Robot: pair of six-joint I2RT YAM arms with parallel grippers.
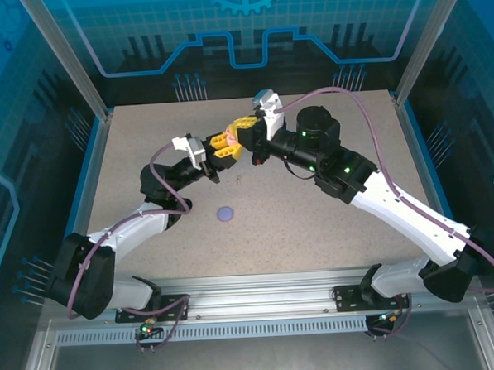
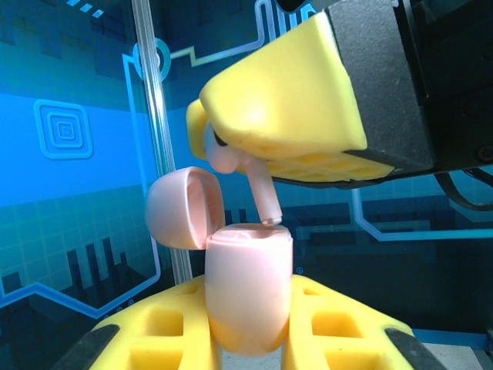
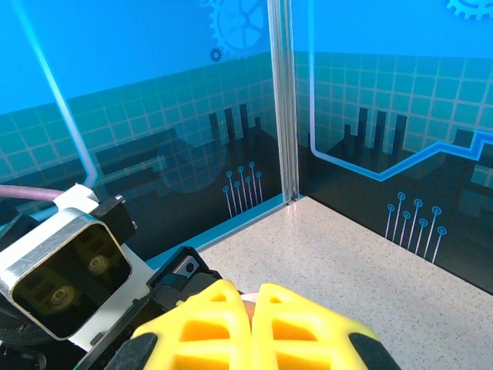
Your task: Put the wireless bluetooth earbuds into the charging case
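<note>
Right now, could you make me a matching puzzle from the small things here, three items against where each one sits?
Things:
1. pale pink egg-shaped charging case
2. pale pink stemmed earbud
3. small round purple disc

Places:
A. lying on the speckled table
B. clamped in the left gripper, lid open
C. pinched by the right gripper, stem pointing down at the case's mouth

Pairs: 1-B, 2-C, 3-A.

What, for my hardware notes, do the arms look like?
The left arm and right arm are white with black joints, each trailing a purple cable. The left end effector and right end effector have yellow cut-out fingers. Green lights dot the right arm.
</note>
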